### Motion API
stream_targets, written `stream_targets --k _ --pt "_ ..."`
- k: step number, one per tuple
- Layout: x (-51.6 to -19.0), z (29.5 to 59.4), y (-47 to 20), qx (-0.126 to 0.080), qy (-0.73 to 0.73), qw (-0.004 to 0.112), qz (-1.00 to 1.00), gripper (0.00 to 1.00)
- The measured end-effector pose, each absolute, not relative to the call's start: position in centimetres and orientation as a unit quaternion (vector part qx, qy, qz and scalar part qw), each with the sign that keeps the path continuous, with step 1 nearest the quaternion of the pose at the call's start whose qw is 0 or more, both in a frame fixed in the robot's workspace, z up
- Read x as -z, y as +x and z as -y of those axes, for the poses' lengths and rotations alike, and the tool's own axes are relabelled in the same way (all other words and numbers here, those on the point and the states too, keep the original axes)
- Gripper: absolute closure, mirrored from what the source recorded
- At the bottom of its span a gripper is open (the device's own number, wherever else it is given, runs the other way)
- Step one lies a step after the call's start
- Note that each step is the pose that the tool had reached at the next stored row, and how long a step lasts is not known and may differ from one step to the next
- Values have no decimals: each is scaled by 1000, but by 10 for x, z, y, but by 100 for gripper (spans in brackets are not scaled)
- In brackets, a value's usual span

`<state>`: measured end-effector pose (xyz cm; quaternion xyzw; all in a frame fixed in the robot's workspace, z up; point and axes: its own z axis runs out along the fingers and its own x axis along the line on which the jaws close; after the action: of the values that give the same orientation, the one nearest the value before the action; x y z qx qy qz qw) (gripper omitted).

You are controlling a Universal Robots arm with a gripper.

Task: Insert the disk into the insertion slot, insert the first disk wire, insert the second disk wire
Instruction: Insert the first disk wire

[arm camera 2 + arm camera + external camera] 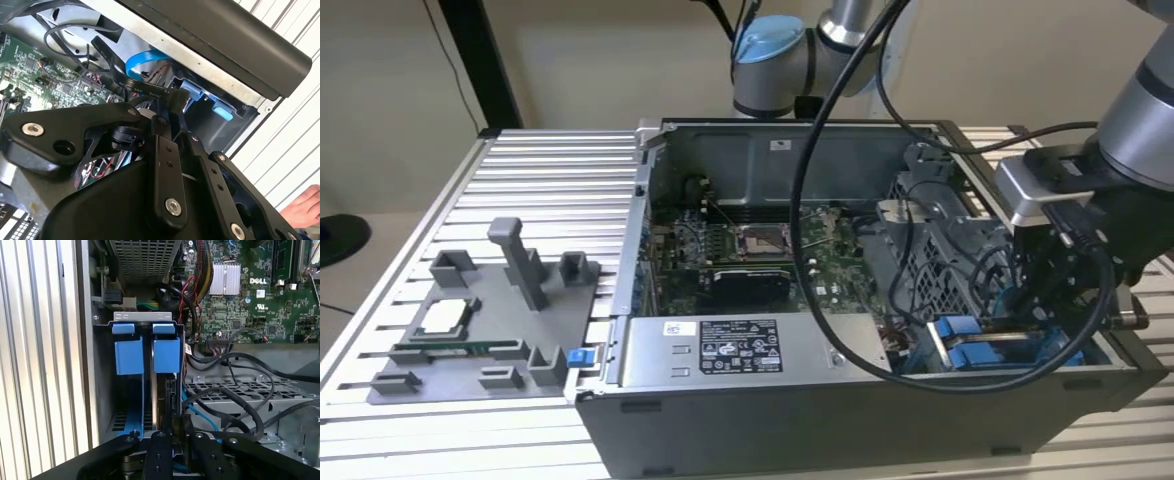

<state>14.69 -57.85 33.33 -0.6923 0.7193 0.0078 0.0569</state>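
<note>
Standing on edge in the insertion slot (166, 354), the disk (167, 392) looks seated to me. Its dark narrow side shows between the blue rails of the bay nearer the motherboard (260, 295), with a second blue-tabbed bay just beside it. Its long axis runs straight away from the pincer (175, 429), deeper into the bay, so the exposed end faces the fingertips head-on and lies just ahead of them. In the second wrist view I read the pincer as narrow, its two fingers (162, 150) pinching the black plug of a flat disk wire (142, 89). I cannot tell whether this is the first or the second wire, nor whether the plug touches the disk. In the exterior view the arm reaches into the corner of the open computer case (720, 410) at that view's right, and the case rests on the slatted tabletop (547, 170). A person's hand (302, 206) shows just outside the case.
</note>
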Motion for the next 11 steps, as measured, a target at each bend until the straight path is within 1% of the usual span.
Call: stream_targets --k 6,7,11 --pt "-328 578 147 -8 -692 57 -719 100" --pt "-328 578 147 -8 -692 57 -719 0" --pt "-337 578 147 -10 -692 56 -720 0"
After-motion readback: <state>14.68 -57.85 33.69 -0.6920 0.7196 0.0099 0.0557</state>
